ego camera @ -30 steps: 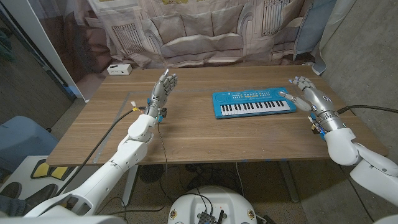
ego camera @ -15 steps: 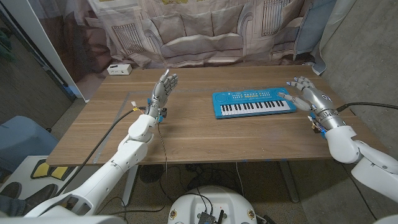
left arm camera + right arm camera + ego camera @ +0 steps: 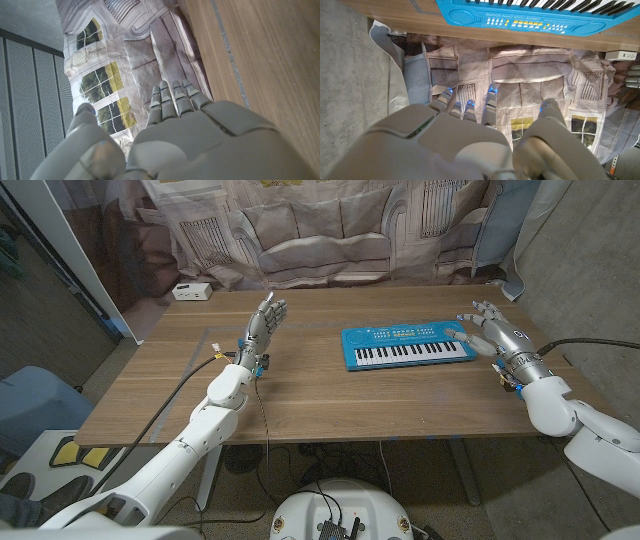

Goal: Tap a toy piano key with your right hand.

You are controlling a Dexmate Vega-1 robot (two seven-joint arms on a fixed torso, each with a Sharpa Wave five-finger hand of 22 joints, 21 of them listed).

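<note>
A blue toy piano point(image 3: 408, 345) with black and white keys lies on the wooden table point(image 3: 330, 395), right of the middle. My right hand point(image 3: 487, 332) hovers at the piano's right end, fingers spread, holding nothing; its thumb tip reaches over the blue panel by the top right corner. In the right wrist view the piano point(image 3: 530, 14) runs beyond my right hand's point(image 3: 470, 135) fingertips. My left hand point(image 3: 262, 325) stands upright over the table's left half, fingers straight and close together, empty. The left wrist view has my left hand point(image 3: 180, 130) against the curtain.
A small white box point(image 3: 190, 291) sits at the table's far left corner. A black cable point(image 3: 262, 395) hangs along my left arm over the front edge. A printed curtain point(image 3: 320, 225) hangs behind the table, a grey wall point(image 3: 590, 260) to the right.
My right hand has drifted slightly away from me and leftward, its thumb now over the piano's right end. The left hand has not moved.
</note>
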